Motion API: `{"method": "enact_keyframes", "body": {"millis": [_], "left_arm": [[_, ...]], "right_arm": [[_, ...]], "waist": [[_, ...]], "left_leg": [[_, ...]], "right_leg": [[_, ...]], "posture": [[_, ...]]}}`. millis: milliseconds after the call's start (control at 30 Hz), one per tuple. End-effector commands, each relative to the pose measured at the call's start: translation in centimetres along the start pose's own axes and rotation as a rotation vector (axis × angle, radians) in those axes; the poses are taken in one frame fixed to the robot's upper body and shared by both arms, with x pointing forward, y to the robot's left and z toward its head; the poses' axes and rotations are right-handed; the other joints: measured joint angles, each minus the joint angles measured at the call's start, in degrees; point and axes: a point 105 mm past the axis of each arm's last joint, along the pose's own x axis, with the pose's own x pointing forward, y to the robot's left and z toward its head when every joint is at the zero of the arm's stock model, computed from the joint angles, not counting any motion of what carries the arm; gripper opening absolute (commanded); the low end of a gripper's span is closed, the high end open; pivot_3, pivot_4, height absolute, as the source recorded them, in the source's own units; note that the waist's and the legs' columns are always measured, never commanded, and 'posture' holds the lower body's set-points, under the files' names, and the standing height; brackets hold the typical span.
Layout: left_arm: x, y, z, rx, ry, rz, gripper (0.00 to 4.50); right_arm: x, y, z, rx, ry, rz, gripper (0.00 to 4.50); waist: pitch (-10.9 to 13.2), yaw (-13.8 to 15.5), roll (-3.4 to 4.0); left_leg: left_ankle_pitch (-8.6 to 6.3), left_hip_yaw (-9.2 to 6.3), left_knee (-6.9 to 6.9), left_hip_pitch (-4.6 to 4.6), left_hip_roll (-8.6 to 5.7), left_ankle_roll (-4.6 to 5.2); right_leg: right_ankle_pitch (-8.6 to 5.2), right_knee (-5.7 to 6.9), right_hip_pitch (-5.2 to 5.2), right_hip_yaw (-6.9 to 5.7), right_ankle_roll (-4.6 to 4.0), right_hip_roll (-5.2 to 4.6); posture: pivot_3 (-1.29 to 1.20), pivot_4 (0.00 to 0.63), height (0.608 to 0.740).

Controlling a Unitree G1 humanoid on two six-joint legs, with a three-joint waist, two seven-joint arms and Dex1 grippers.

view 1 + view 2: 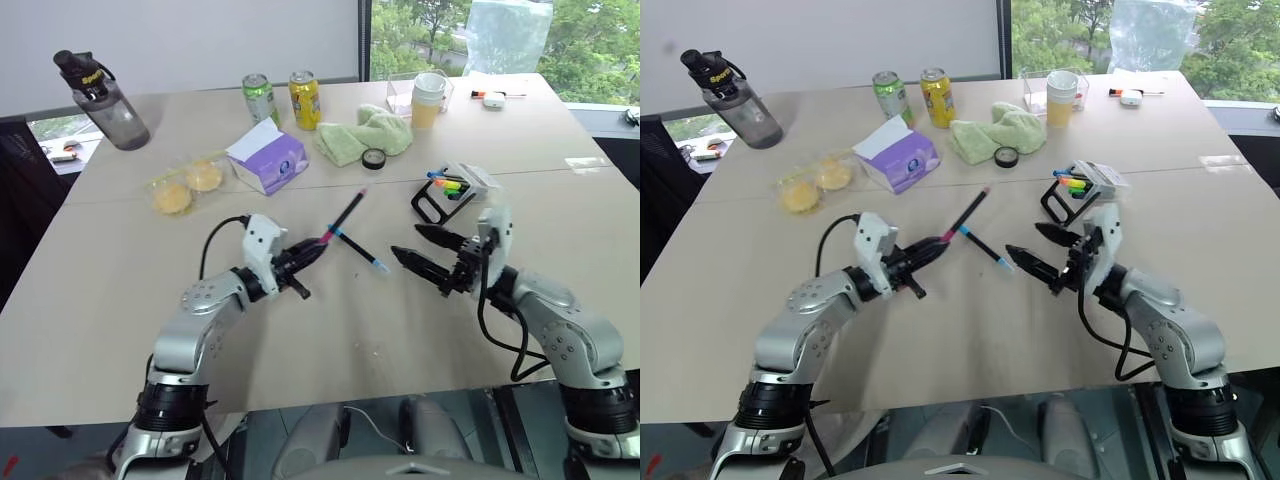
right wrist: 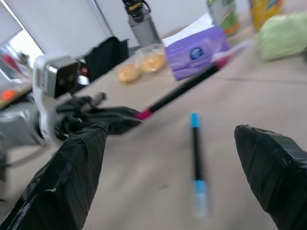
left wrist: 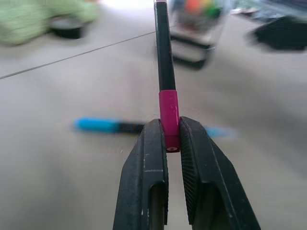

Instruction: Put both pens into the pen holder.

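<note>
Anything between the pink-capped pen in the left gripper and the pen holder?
Nothing visible. The left gripper is shut on the pink-capped pen, whose far end points toward the pen holder; bare table lies between. The holder already holds highlighters.

Pen holder [image 3: 199, 33] blurred, its top cut off

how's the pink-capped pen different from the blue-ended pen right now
The pink-capped pen is clamped at its cap end by the shut left gripper and held off the table; the blue-ended pen lies flat on the table, ungripped, near the open right gripper. One has a magenta cap, the other light-blue ends. Both are slim, black-barrelled and outside the pen holder.
</note>
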Motion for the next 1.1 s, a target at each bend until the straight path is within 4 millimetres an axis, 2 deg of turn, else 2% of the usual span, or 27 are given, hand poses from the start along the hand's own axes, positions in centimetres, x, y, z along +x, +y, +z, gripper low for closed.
{"method": "enact_keyframes", "body": {"millis": [33, 233, 333, 533, 600, 733, 767, 833, 867, 900, 933, 967, 1000, 1033, 1100], "left_arm": [[0.2, -2.0, 0.9, 0.007, -0.029, -0.105, 0.02], [0.2, -3.0, 0.2, 0.014, 0.012, -0.173, 0.02], [0.3, -2.9, 0.0, 0.022, 0.015, -0.182, 0.0], [0.8, -3.1, 0.1, 0.033, 0.006, -0.211, 0.0], [0.9, -3.0, -0.1, 0.028, 0.013, -0.213, 0.0], [0.6, -2.9, -0.8, -0.007, 0.067, -0.235, 0.0], [0.5, -2.8, -1.1, 0.006, 0.087, -0.229, 0.7], [1.0, -0.7, -1.2, 0.092, 0.091, -0.084, 1.49], [1.1, -0.1, -1.2, 0.108, 0.093, -0.038, 2.08], [1.0, 0.1, -1.0, 0.117, 0.091, -0.029, 2.4], [0.9, 0.1, -0.9, 0.117, 0.088, -0.034, 3.04], [0.8, 0.1, -0.6, 0.113, 0.077, -0.036, 3.28], [0.6, 0.1, -0.4, 0.111, 0.068, -0.037, 3.86], [0.5, 0.1, -0.1, 0.113, 0.064, -0.038, 4.02], [0.3, 0.3, 0.5, 0.131, 0.055, -0.027, 4.02]], "right_arm": [[0.9, 0.6, 1.4, 0.082, -0.061, 0.025, 4.5], [2.2, 0.8, 1.3, 0.128, -0.087, 0.016, 4.5], [2.4, 0.7, 1.4, 0.139, -0.107, 0.0, 3.67], [2.9, 1.0, 1.3, 0.153, -0.116, 0.004, 0.81], [3.0, 0.7, 1.6, 0.152, -0.132, -0.006, 0.07], [2.8, 0.3, 2.3, 0.136, -0.152, -0.023, 0.06], [2.7, 0.1, 2.6, 0.127, -0.162, -0.032, 0.06], [2.4, -0.8, 3.3, 0.098, -0.189, -0.075, 0.06], [2.2, -1.3, 3.7, 0.063, -0.201, -0.105, 0.06], [1.9, -1.9, 4.2, 0.015, -0.216, -0.14, 0.06], [1.7, -2.3, 4.8, -0.037, -0.228, -0.17, 0.06], [1.4, -2.8, 5.6, -0.141, -0.239, -0.211, 0.06], [1.3, -3.1, 6.4, -0.256, -0.245, -0.241, 0.06], [1.2, -3.1, 7.2, -0.397, -0.253, -0.253, 0.06], [1.5, -2.6, 8.2, -0.762, -0.207, -0.234, 0.06]], "waist": [[0.0, -0.12, 0.0], [0.0, -0.32, 0.01], [0.01, -0.45, 0.01], [0.01, -1.12, 0.02], [0.01, -1.29, 0.03], [0.01, -1.28, 0.03], [0.02, -1.3, 0.04], [0.02, -1.32, 0.08], [0.02, -1.22, 0.07], [0.02, -1.21, 0.07], [0.03, -1.22, 0.07], [0.03, -1.23, 0.07], [0.04, -1.24, 0.08], [0.04, -1.25, 0.08], [0.04, -1.34, 0.08]], "left_leg": [[0.0, 0.0, -0.01, 0.01, 0.0, 0.0], [0.0, 0.0, -0.02, 0.0, 0.0, 0.01], [0.0, 0.01, -0.02, 0.01, -0.01, 0.01], [0.0, 0.0, -0.02, 0.01, 0.0, 0.0], [0.0, 0.0, -0.03, 0.02, 0.0, 0.0], [0.0, 0.01, -0.03, 0.01, 0.0, 0.01], [0.0, 0.01, -0.03, 0.01, 0.0, 0.01], [0.0, 0.03, -0.03, 0.02, 0.0, 0.01], [0.0, 0.03, -0.03, 0.03, -0.01, 0.01], [0.0, 0.02, -0.02, 0.02, -0.02, 0.01], [0.0, 0.02, -0.02, 0.02, -0.02, 0.01], [0.0, 0.02, -0.03, 0.0, -0.02, 0.01], [0.0, 0.02, -0.03, -0.01, -0.02, 0.01], [0.0, 0.05, -0.02, -0.03, -0.04, 0.01], [0.0, 0.07, -0.02, -0.03, -0.05, 0.01]], "right_leg": [[0.0, 0.0, 0.0, 0.0, 0.0, 0.01], [0.0, -0.02, 0.0, -0.01, 0.0, 0.01], [0.0, -0.02, 0.0, 0.0, 0.0, 0.01], [0.0, -0.01, -0.01, -0.01, 0.0, 0.02], [0.0, -0.01, -0.01, 0.01, 0.0, 0.02], [0.0, -0.01, -0.02, 0.01, 0.0, 0.02], [0.0, -0.01, -0.02, 0.01, 0.0, 0.02], [0.0, 0.0, -0.02, 0.04, 0.0, 0.03], [0.0, 0.0, -0.02, 0.04, 0.0, 0.02], [0.0, 0.0, -0.02, 0.01, 0.0, 0.04], [0.0, 0.0, -0.02, 0.01, 0.0, 0.03], [0.0, 0.0, -0.04, 0.01, 0.0, 0.03], [0.0, 0.0, -0.05, 0.01, 0.0, 0.02], [0.0, 0.0, -0.08, 0.02, 0.0, 0.01], [0.0, 0.0, -0.09, 0.01, 0.01, 0.01]], "posture": [[0.0, 0.15, 0.74], [0.0, 0.15, 0.74], [0.0, 0.15, 0.74], [0.0, 0.15, 0.74], [0.0, 0.15, 0.74], [0.0, 0.15, 0.74], [0.0, 0.15, 0.74], [0.0, 0.15, 0.74], [0.0, 0.15, 0.74], [0.0, 0.15, 0.74], [0.0, 0.15, 0.74], [0.0, 0.15, 0.74], [0.0, 0.15, 0.74], [0.0, 0.15, 0.74], [0.0, 0.15, 0.74]]}}
